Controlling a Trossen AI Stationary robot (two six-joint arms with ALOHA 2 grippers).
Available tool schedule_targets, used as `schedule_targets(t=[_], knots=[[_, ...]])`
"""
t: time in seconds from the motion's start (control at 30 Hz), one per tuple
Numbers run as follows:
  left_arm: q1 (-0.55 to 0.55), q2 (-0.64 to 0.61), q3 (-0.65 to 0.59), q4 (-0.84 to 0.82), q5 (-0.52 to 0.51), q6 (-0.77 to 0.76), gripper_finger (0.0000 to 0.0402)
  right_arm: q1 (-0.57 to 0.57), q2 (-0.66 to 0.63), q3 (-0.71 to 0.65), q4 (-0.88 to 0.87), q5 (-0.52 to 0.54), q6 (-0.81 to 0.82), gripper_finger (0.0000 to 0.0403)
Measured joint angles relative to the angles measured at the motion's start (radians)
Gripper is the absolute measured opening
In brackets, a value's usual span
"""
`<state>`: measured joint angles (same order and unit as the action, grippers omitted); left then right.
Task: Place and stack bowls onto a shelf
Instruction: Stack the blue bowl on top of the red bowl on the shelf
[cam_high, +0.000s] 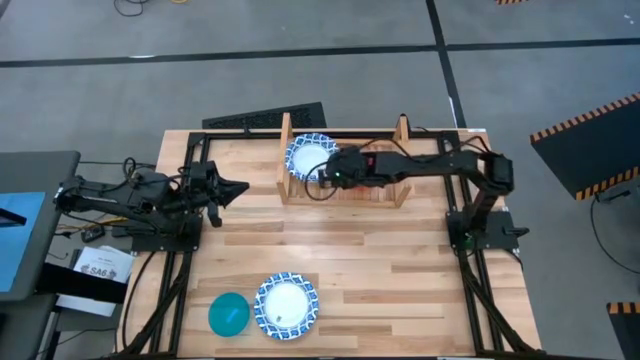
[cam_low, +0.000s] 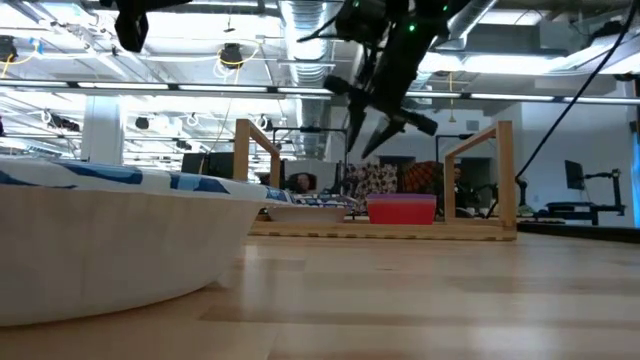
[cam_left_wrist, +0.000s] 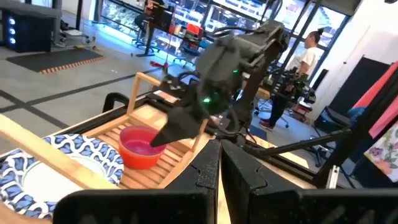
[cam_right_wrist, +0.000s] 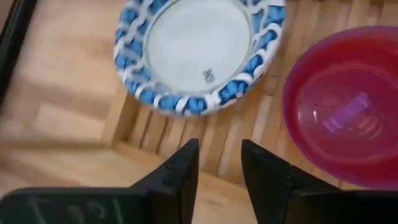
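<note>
High view has the right gripper (cam_high: 322, 172), fingers slightly apart and empty, above the light wooden slatted shelf (cam_high: 345, 192) where a blue-rimmed white bowl (cam_high: 306, 156) and a red plastic bowl (cam_right_wrist: 345, 106) sit just beneath it, with another blue-rimmed bowl (cam_high: 286, 307) and a teal bowl (cam_high: 228, 314) well away, unplaced.

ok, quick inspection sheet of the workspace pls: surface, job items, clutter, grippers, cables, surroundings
Surface: light wooden table, dark metal frame around it.
Job's things: wooden shelf at the far edge holds one blue-rimmed bowl and a red bowl beside it. Near edge: second blue-rimmed bowl next to a teal bowl, both on the table.
Clutter: nothing seen on the table.
Grippers: right gripper open and empty, above the shelf's slats between the two bowls. Left gripper shut and empty, waiting at the table's left side.
Cables: loose wires by the left arm's base, off the table.
Surroundings: black panel on the floor behind the shelf; a person standing in the room beyond.
</note>
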<state>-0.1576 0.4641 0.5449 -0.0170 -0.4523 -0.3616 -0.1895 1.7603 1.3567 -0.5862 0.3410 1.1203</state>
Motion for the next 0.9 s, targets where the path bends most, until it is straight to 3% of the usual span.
schedule_targets(t=[0.23, 0.43, 0.57, 0.77, 0.9], knots=[[0.0, 0.0, 0.0, -0.007, 0.0, 0.01, 0.0, 0.132, -0.016, -0.002, -0.042, -0.001, -0.201, 0.002], [0.0, 0.0, 0.0, -0.038, 0.024, 0.0, 0.0, 0.327, -0.032, 0.0, -0.049, -0.033, -0.293, 0.0031], [0.0, 0.0, 0.0, -0.037, 0.048, 0.006, 0.0, 0.456, -0.046, -0.03, -0.058, -0.03, -0.279, 0.0016], [0.0, 0.007, -0.024, 0.012, 0.063, 0.001, 0.0, 0.622, -0.156, -0.248, 0.026, -0.017, -0.073, 0.0017], [0.0, 0.02, -0.121, 0.224, 0.1, -0.018, 0.0, 0.723, -0.274, -0.416, 0.248, 0.112, 0.069, 0.002]])
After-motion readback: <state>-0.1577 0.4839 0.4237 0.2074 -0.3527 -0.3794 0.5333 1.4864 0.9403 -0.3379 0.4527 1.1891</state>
